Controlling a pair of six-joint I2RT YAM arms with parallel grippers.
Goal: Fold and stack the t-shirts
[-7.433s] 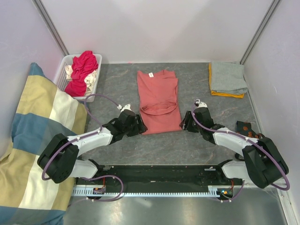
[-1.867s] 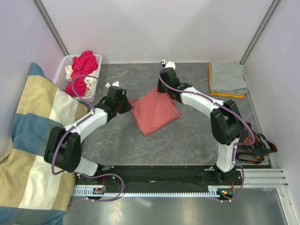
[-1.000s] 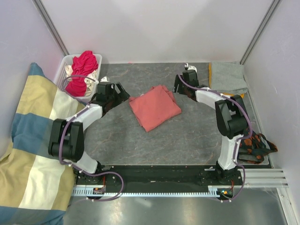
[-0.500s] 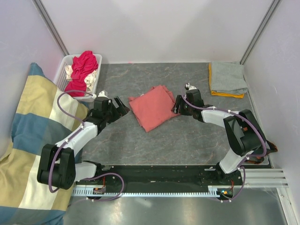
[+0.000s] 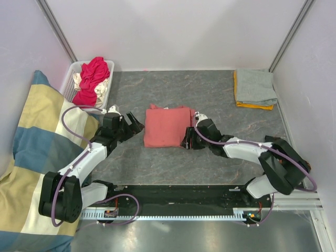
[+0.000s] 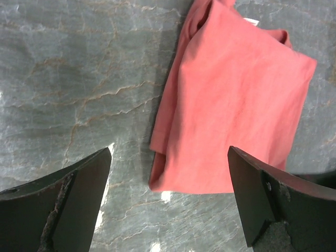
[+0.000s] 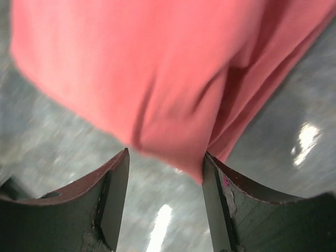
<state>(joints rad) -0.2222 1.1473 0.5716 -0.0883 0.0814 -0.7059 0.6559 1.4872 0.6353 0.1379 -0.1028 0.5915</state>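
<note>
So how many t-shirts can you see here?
5: a salmon-pink one folded mid-table, grey stacked on orange at the far right corner, magenta-red and cream crumpled in the basket, which may hide more.

Landmark: the folded salmon-pink t-shirt.

- **Beyond it:** the table lies bare up to the back wall, giving open passage.
- **Near side:** a bare strip runs to the arm bases.
- **Left:** the left gripper sits just beside the cloth edge, jaws spread. Further left stand the white basket and the striped cushion.
- **Near right corner:** the right gripper blocks access, with a finger on either side of the cloth.
- **Well right and beyond:** a grey-and-orange stack occupies the corner.
</note>
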